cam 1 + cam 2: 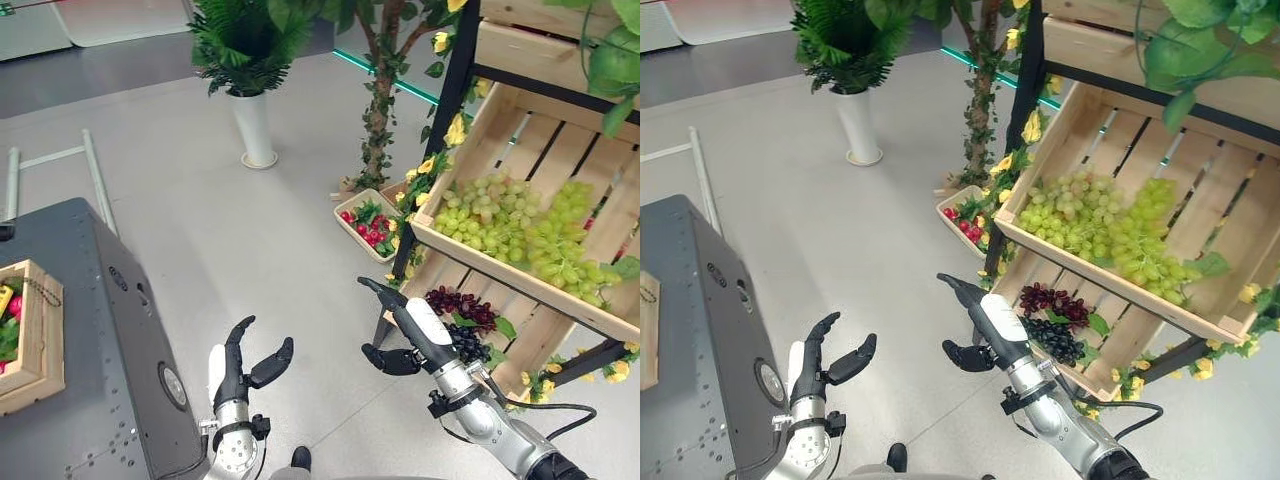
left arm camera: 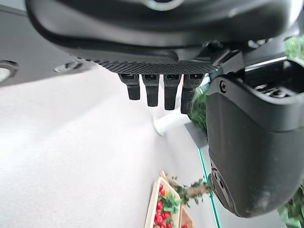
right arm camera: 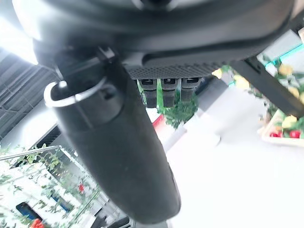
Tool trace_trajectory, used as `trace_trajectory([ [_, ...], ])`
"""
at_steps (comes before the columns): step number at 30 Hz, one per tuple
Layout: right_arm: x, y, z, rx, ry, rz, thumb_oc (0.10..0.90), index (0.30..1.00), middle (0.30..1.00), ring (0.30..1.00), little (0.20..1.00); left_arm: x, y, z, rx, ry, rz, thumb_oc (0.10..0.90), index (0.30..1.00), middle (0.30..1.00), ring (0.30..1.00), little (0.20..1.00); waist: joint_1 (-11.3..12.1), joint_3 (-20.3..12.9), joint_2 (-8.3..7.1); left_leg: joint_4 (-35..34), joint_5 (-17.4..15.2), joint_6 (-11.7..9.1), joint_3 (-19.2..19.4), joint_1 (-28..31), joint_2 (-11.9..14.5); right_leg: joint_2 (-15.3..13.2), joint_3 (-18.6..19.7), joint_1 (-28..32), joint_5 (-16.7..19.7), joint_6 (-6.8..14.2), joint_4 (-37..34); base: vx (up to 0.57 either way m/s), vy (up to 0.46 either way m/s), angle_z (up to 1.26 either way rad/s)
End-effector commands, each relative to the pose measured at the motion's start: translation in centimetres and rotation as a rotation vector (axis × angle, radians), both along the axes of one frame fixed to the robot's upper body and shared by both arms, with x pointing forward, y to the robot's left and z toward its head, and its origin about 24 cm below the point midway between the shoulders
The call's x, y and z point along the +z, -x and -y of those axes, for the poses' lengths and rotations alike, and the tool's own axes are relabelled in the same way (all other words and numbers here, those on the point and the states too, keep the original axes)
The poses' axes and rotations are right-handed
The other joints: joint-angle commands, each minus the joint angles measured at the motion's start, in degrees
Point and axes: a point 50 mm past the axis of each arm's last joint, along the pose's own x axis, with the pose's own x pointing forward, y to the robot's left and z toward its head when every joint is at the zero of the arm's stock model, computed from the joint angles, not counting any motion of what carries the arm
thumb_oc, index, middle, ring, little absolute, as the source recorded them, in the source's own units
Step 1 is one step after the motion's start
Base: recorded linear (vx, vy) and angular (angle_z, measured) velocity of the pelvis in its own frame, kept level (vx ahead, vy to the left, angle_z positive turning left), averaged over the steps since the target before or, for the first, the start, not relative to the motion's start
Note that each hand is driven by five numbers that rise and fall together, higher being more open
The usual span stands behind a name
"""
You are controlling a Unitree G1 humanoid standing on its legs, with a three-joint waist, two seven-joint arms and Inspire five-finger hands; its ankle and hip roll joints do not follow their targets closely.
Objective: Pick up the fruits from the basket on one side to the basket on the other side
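A slanted wooden crate [image 1: 470, 150] on the shelf at the right holds green grapes [image 1: 500, 220]. In the crate below it lie dark purple grapes [image 1: 462, 312]. My right hand [image 1: 420, 330] is open and empty, hovering just left of the dark grapes with its fingers straight. My left hand [image 1: 232, 385] is raised over the floor at bottom centre, open and holding nothing; its straight fingers [image 2: 156, 90] show in the left wrist view. At the far left, a wooden basket [image 1: 40, 370] with red and yellow fruit rests on a grey cart [image 1: 110, 330].
A small crate of red fruit [image 1: 368, 222] sits on the floor by the shelf's black leg [image 1: 440, 130]. A potted fern in a white vase [image 1: 253, 125] stands behind, next to a leafy trunk. Open grey floor lies between cart and shelf.
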Motion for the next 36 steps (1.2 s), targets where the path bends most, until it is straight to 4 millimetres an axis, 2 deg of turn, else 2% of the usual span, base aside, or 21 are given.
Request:
trace_trajectory([
  [1, 4.1, -2.8, -0.8, 0.025, -0.104, 0.102, 0.800, 0.900, 0.900, 0.900, 0.900, 4.5, -4.2, -1.3, -0.044, 0.005, 0.279, 0.800, 0.900, 0.900, 0.900, 0.900, 1.8, 3.2, -2.28, 5.0, -5.4, -2.9, 9.0, -1.6, 1.7, 0.5, -2.6, -0.8, -5.0, -4.4, 4.4, -0.12, -0.112, 0.38],
  [2, 4.0, -2.8, -0.6, 0.020, -0.105, 0.092, 0.800, 0.900, 0.900, 0.900, 0.900, 4.5, -4.3, -1.2, -0.054, 0.005, 0.281, 0.800, 0.900, 0.900, 0.900, 0.900, 1.6, 3.2, -2.54, 7.4, -6.5, -2.5, 10.4, -1.8, 1.6, 0.3, -3.2, -1.0, -4.8, -4.4, 4.2, -0.16, -0.119, 0.71],
  [3, 3.7, -3.0, -0.2, 0.007, -0.096, 0.063, 0.800, 0.900, 0.900, 0.900, 0.900, 4.8, -4.6, -0.9, -0.072, 0.002, 0.290, 0.800, 0.900, 0.900, 0.900, 0.900, 1.2, 3.2, -3.32, 14.6, -10.5, -1.1, 13.3, -2.5, 0.9, -0.5, -4.8, -1.4, -4.0, -4.4, 3.8, -0.16, -0.058, 0.91],
  [5, 2.5, -2.9, 0.7, -0.035, -0.083, 0.013, 0.800, 0.900, 0.900, 0.900, 0.900, 4.7, -4.7, -0.1, -0.100, -0.006, 0.295, 0.800, 0.900, 0.900, 0.900, 0.900, 0.5, 2.3, -3.99, 23.0, -16.6, 1.2, 16.6, -1.1, -1.6, -1.1, -7.0, -2.2, -2.7, -3.9, 3.4, -0.15, -0.015, 0.77],
  [6, 2.3, -2.9, 0.9, -0.043, -0.086, 0.002, 0.800, 0.900, 0.900, 0.900, 0.900, 4.7, -4.7, -0.1, -0.101, -0.007, 0.295, 0.800, 0.900, 0.900, 0.900, 0.900, 0.4, 2.2, -3.88, 23.5, -17.1, 1.3, 16.7, -0.9, -1.8, -1.0, -7.2, -2.3, -2.7, -3.9, 3.5, -0.10, 0.050, 0.50],
  [8, 1.3, -2.5, 1.5, -0.084, -0.097, -0.041, 0.800, 0.900, 0.900, 0.900, 0.900, 4.5, -4.4, 0.1, -0.116, -0.012, 0.287, 0.800, 0.900, 0.900, 0.900, 0.900, -0.4, 1.3, -3.07, 21.4, -17.5, 1.2, 17.2, 1.7, -3.0, -0.4, -8.3, -3.2, -2.8, -3.5, 4.6, -0.09, 0.129, 0.62],
  [9, -0.4, -1.4, 2.0, -0.142, -0.097, -0.098, 0.800, 0.900, 0.900, 0.900, 0.900, 4.2, -4.1, 0.1, -0.140, -0.013, 0.264, 0.800, 0.900, 0.900, 0.900, 0.900, -2.4, 0.1, -1.26, 9.0, -17.0, 1.2, 18.1, 8.1, -4.2, 0.6, -9.6, -4.9, -2.6, -2.4, 6.3, -0.15, 0.229, 0.93],
  [10, -1.1, -1.0, 2.0, -0.165, -0.090, -0.127, 0.800, 0.900, 0.900, 0.900, 0.900, 4.1, -4.4, 0.1, -0.150, -0.015, 0.249, 0.800, 0.900, 0.900, 0.900, 0.900, -3.2, 0.0, -0.71, 3.8, -16.7, 1.7, 17.3, 9.6, -4.9, 0.6, -9.4, -6.4, -1.7, -1.5, 6.7, -0.16, 0.234, 1.14],
  [14, -2.1, -1.1, 1.7, -0.216, -0.104, -0.205, 0.800, 0.900, 0.900, 0.900, 0.900, 3.9, -5.6, 0.2, -0.178, -0.036, 0.203, 0.800, 0.900, 0.900, 0.900, 0.900, -3.5, 0.7, -1.01, 0.1, -15.8, 2.7, 14.1, 8.8, -6.3, 0.2, -9.2, -9.3, 0.4, 0.6, 8.4, -0.20, 0.107, 0.88],
  [15, -2.6, -1.1, 1.2, -0.202, -0.085, -0.239, 0.800, 0.900, 0.900, 0.900, 0.900, 3.4, -5.8, 0.3, -0.191, -0.051, 0.161, 0.800, 0.900, 0.900, 0.900, 0.900, -3.9, 1.6, -0.84, -0.2, -15.4, 3.6, 13.1, 8.2, -6.5, -1.5, -8.6, -13.0, 2.7, 2.3, 16.0, -0.17, 0.130, 0.19],
  [16, -2.5, -1.1, 1.2, -0.202, -0.084, -0.239, 0.800, 0.900, 0.900, 0.900, 0.900, 3.4, -5.8, 0.3, -0.191, -0.051, 0.161, 0.800, 0.900, 0.900, 0.900, 0.900, -3.9, 1.6, -0.85, -0.2, -15.4, 3.7, 13.1, 8.1, -6.6, -1.7, -8.5, -13.2, 2.5, 2.4, 16.4, -0.24, 0.217, 0.11],
  [17, -3.0, -0.9, 0.9, -0.199, -0.080, -0.281, 0.800, 0.900, 0.900, 0.900, 0.900, 2.8, -5.6, 0.1, -0.213, -0.065, 0.108, 0.800, 0.900, 0.900, 0.900, 0.900, -4.6, 2.6, -0.16, -0.2, -15.5, 4.7, 12.0, 7.9, -6.5, -4.0, -5.5, -17.2, 3.9, 3.5, 26.8, -0.14, 0.112, -0.03],
  [19, -3.5, -0.6, 0.9, -0.219, -0.087, -0.307, 0.800, 0.900, 0.900, 0.900, 0.900, 2.4, -5.5, -0.1, -0.245, -0.083, 0.060, 0.800, 0.900, 0.900, 0.900, 0.900, -5.1, 3.1, -0.30, -0.2, -15.3, 5.0, 11.0, 7.8, -6.5, -4.0, -2.0, -18.4, 3.2, 3.5, 28.9, -0.16, 0.020, 0.04],
  [20, -4.3, -0.2, 1.1, -0.239, -0.108, -0.346, 0.800, 0.900, 0.900, 0.900, 0.900, 1.7, -5.2, -0.3, -0.259, -0.094, 0.004, 0.800, 0.900, 0.900, 0.900, 0.900, -4.9, 3.2, -0.10, -0.1, -15.1, 5.4, 10.1, 7.6, -6.2, -6.1, -0.3, -17.4, 3.4, 3.2, 29.9, -0.11, -0.055, 0.37],
  [21, -4.4, -0.2, 1.1, -0.241, -0.110, -0.350, 0.800, 0.900, 0.900, 0.900, 0.900, 1.6, -5.1, -0.4, -0.260, -0.095, -0.005, 0.800, 0.900, 0.900, 0.900, 0.900, -4.8, 3.3, -0.11, 0.0, -15.1, 5.5, 10.0, 7.6, -6.1, -6.4, -0.2, -17.1, 3.3, 3.2, 29.9, -0.09, -0.124, 0.57],
  [22, -5.5, 0.0, 1.0, -0.260, -0.108, -0.390, 0.800, 0.900, 0.900, 0.900, 0.900, 0.5, -4.3, -0.6, -0.254, -0.093, -0.071, 0.800, 0.900, 0.900, 0.900, 0.900, -4.4, 3.1, -0.10, 0.9, -15.3, 5.7, 8.4, 7.1, -5.6, -7.5, 2.4, -14.6, 3.1, 2.8, 26.8, -0.04, -0.121, 0.40],
  [26, -8.2, 1.0, 0.8, -0.307, -0.089, -0.529, 0.800, 0.900, 0.900, 0.900, 0.900, -1.6, -3.0, -0.8, -0.195, -0.079, -0.206, 0.800, 0.900, 0.900, 0.900, 0.900, -4.5, 1.9, -0.37, 2.1, -14.7, 6.0, 5.1, 5.9, -4.8, -6.8, 7.8, -9.4, 2.2, 1.6, 15.8, -0.04, -0.226, 0.37],
  [29, -10.8, 2.2, 1.6, -0.394, -0.050, -0.671, 0.800, 0.900, 0.900, 0.900, 0.900, -3.6, -1.2, -1.3, -0.125, -0.040, -0.354, 0.800, 0.900, 0.900, 0.900, 0.900, -3.0, 0.4, -1.58, 1.9, -14.2, 4.6, 6.4, 6.1, -3.9, -4.8, 5.9, -4.3, 0.0, 1.9, 5.1, 0.01, -0.297, 0.37],
  [32, -12.6, 3.5, 3.1, -0.506, -0.074, -0.833, 0.800, 0.900, 0.900, 0.900, 0.900, -5.0, 0.4, -0.8, -0.104, -0.001, -0.470, 0.800, 0.900, 0.900, 0.900, 0.900, -2.1, -0.7, -2.24, 1.3, -13.1, 3.4, 7.1, 6.1, -2.6, -3.7, 6.3, -2.9, 0.2, 1.0, 2.4, -0.02, -0.282, 0.08],
  [34, -13.8, 4.8, 3.9, -0.621, -0.144, -0.950, 0.800, 0.900, 0.900, 0.900, 0.900, -5.8, 1.1, 1.8, -0.335, 0.003, -0.528, 0.800, 0.900, 0.900, 0.900, 0.900, -2.0, -1.4, -2.28, 2.0, -12.8, 2.8, 6.6, 6.1, -2.0, -2.8, 6.3, -1.8, -0.8, -0.3, 2.6, 0.01, -0.227, 0.08],
  [36, -14.3, 5.7, 4.2, -0.659, -0.152, -1.002, 0.800, 0.900, 0.900, 0.900, 0.900, -6.0, 1.4, 2.8, -0.390, 0.021, -0.547, 0.800, 0.900, 0.900, 0.900, 0.900, -2.7, -1.5, -1.67, 2.5, -12.8, 2.5, 6.6, 6.1, -1.6, -2.4, 6.4, -1.7, -1.6, -0.8, 3.1, -0.02, -0.090, 0.17],
])
